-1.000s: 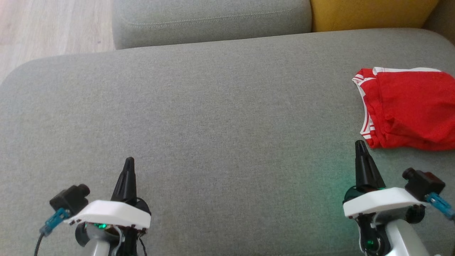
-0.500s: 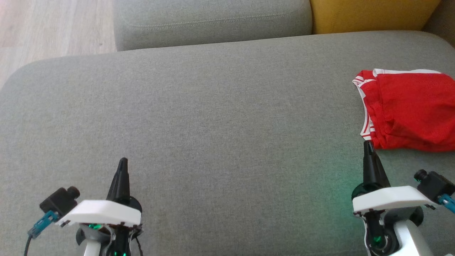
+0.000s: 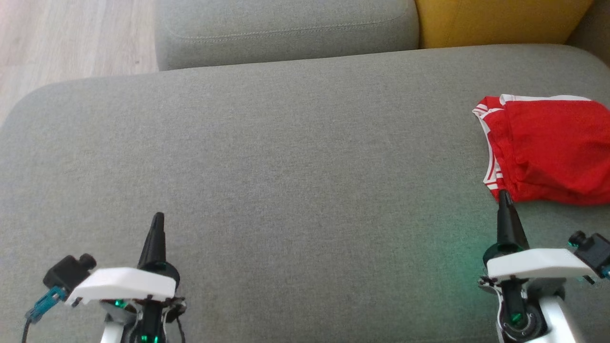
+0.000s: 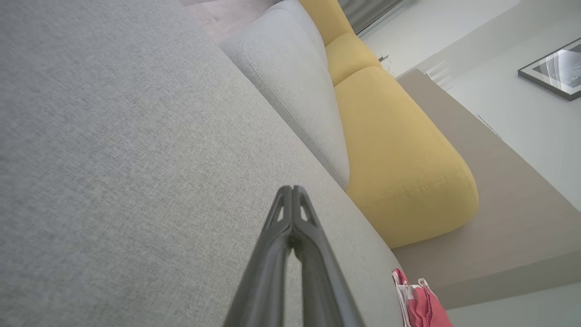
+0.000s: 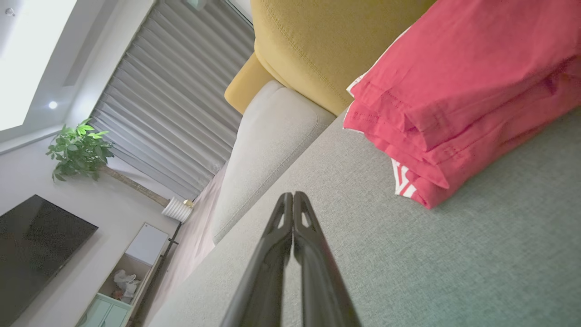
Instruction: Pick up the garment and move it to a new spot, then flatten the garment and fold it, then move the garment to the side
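Observation:
The garment (image 3: 548, 147) is red with white trim and lies folded in several layers at the right edge of the grey sofa seat (image 3: 286, 166). It also shows as stacked red folds (image 5: 463, 95) and as a small red patch (image 4: 420, 302). My right gripper (image 3: 503, 196) is shut with nothing in it, its tip just short of the garment's near left corner. My left gripper (image 3: 157, 217) is shut and empty over bare seat at the lower left. Both pairs of fingers press together in the wrist views (image 4: 292, 188) (image 5: 292, 195).
A grey back cushion (image 3: 286, 28) and a yellow cushion (image 3: 500, 19) line the far side of the seat. Wooden floor (image 3: 71, 38) lies beyond the seat's left corner. A television (image 5: 32, 245), a plant (image 5: 79, 150) and curtains stand across the room.
Both grippers have moved sideways in the head view, the left drifting left and the right drifting right. The garment lies where it was; the camera shifted slightly.

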